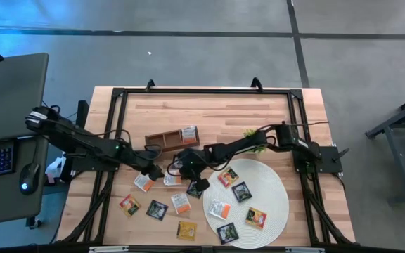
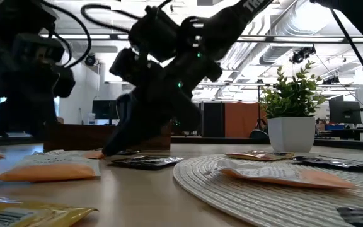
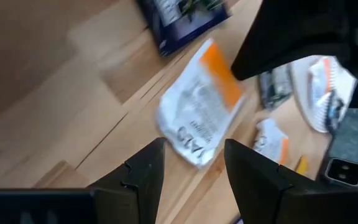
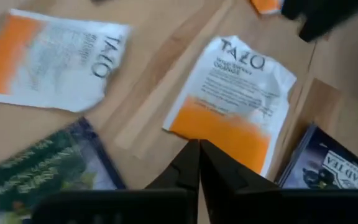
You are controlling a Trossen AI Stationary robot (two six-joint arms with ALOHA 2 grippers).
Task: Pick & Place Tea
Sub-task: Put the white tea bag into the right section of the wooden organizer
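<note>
Small tea packets lie scattered on the wooden table: several on the bare wood, such as one white-and-orange packet (image 1: 144, 183), and several on the round white mat (image 1: 273, 190). One packet (image 1: 188, 133) sits in the brown wooden tray (image 1: 162, 140). My left gripper (image 3: 194, 149) (image 1: 155, 171) is open and hovers over a white-and-orange packet (image 3: 197, 118), touching nothing. My right gripper (image 4: 199, 148) (image 1: 181, 169) is shut and points down at another white-and-orange packet (image 4: 229, 99), between dark packets (image 4: 42, 168) (image 4: 328, 168). My right gripper's shut fingertips come from above at the orange end (image 4: 229, 137) of a white-and-orange packet that lies flat on the table. I cannot tell whether they touch it.
A small green plant in a white pot (image 2: 288, 120) (image 1: 253, 135) stands at the far edge of the mat, under the right arm. The two grippers are close together near the table's middle. A black frame (image 1: 202, 91) runs around the table's edge.
</note>
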